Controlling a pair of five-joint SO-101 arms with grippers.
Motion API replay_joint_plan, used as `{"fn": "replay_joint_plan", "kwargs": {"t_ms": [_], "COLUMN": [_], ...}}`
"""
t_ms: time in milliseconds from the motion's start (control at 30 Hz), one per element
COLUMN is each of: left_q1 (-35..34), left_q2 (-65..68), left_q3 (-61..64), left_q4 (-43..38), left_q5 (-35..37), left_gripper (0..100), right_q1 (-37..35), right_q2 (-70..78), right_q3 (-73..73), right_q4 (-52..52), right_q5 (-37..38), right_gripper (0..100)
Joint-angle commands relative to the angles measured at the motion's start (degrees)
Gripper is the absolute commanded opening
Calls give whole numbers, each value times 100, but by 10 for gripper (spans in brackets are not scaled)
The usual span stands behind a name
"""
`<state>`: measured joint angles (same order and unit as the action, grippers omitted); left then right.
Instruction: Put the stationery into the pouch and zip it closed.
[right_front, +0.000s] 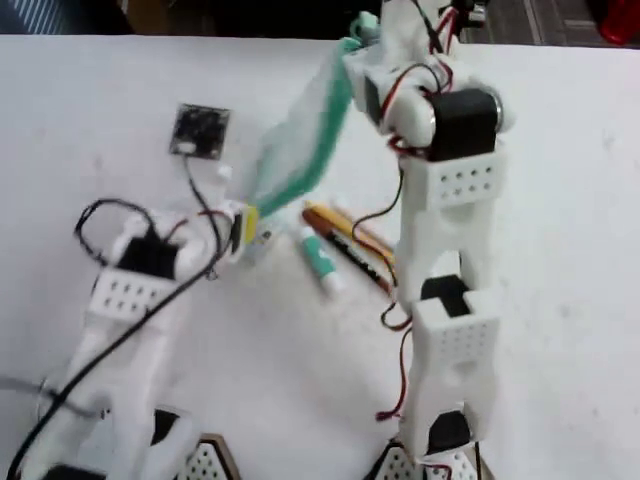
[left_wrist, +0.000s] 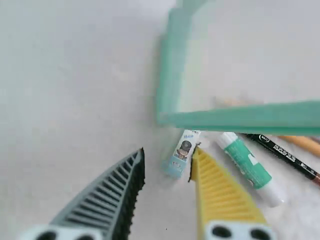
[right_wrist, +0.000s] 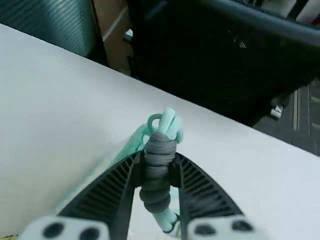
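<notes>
Pouch (right_front: 300, 140) clamped by right gripper (right_wrist: 156, 158); left gripper (left_wrist: 168, 151) wide — 4 stationery items (right_front: 322, 262) loose.

white arms (right_front: 455, 190), grey-and-yellow ribbed hand (left_wrist: 168, 152)

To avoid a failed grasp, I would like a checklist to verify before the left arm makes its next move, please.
1. Left gripper open: ok.
2. Small blue item between its fingertips, beside the yellow one: ok.
3. Right gripper shut on the end of the pouch: ok.
4. Pouch mouth open toward the left gripper: cannot tell.
5. Glue stick and pens inside the pouch: not ok, they lie on the table.
</notes>
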<state>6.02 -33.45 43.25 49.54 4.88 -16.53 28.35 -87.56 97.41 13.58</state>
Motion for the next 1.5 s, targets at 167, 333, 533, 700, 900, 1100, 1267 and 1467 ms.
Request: {"fn": "replay_joint_plan", "kwargs": {"t_ms": [167,333,533,700,900,1100,1267,1467], "left_q1": [-154,-119,-110,-101,-136,-136,-127,-110], "left_q2": [-4716,-7178,-6686,-6659,-6659,-6642,-6624,-6624], "left_q3": [1635,2347,2154,2110,2057,1688,1389,1125], "left_q4": [26,229,229,246,70,-308,-413,-369], "left_q5": [79,79,105,114,123,79,-484,-1275], "left_gripper": [181,181,216,229,229,229,229,229], "right_q1": [-1015,-1156,-1174,-1209,-1420,-1903,-2044,-2158], "right_q2": [-1587,-2026,-2281,-2404,-2396,-2545,-3073,-4330], "right_q3": [958,1319,1336,1363,1371,1442,2075,3525], "right_q4": [110,101,101,75,92,110,110,101], "right_q5": [62,62,62,62,44,53,53,62], "right_gripper": [17,17,17,17,17,17,17,19]}}
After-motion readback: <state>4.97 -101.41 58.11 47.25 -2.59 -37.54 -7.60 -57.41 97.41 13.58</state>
